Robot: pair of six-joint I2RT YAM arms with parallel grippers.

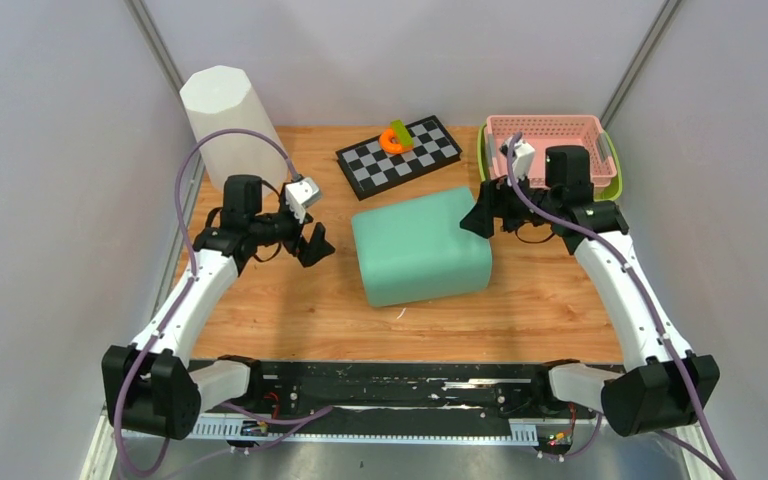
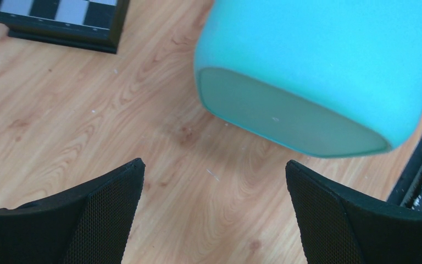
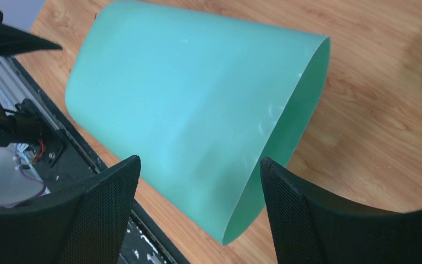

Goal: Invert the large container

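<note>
Bare table (image 1: 290, 300) lies between the wide-spread left pincer (image 1: 312, 243) and the teal container (image 1: 420, 245) ahead of it, leaving room to pass. Farther out sits a checkerboard (image 1: 400, 155), and a white cylinder (image 1: 222, 115) stands beyond its arm. The right pincer (image 1: 480, 215), also spread, is just beside the container's rim, with a pink basket (image 1: 545, 119) close behind it.

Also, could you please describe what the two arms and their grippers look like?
The left arm and right arm have white links, black joints and black bases. A lilac cable runs along each. Each wrist carries a small white camera block. The left gripper and right gripper have broad black fingers with fine mesh texture.
</note>
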